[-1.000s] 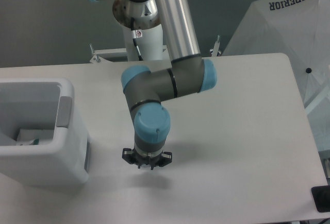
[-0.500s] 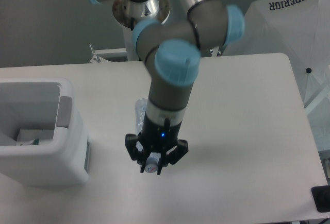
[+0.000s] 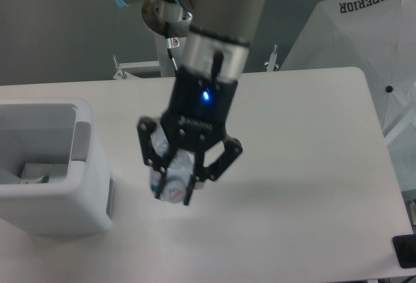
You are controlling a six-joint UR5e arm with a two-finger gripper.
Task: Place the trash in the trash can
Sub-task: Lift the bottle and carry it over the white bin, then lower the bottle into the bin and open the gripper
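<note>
Camera view: the hand [image 3: 174,182] pinches a crushed plastic bottle [image 3: 167,177], lifted above the middle of a white surface [image 3: 305,166]. A white trash can [image 3: 49,166] at the left edge holds a plastic bag [image 3: 36,174]. Behind, a grey wall [image 3: 58,29]; at the right, a white umbrella [image 3: 364,42].

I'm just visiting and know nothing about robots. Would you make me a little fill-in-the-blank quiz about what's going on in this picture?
1. The gripper is holding a crushed clear plastic ____ with a white cap.
2. The white trash can stands to the ____ of the gripper in the picture.
3. Inside the trash can lies a flat plastic ____ with printed labels.
4. A small ____ light glows on the gripper's black body.

Missing words: bottle; left; bag; blue
</note>
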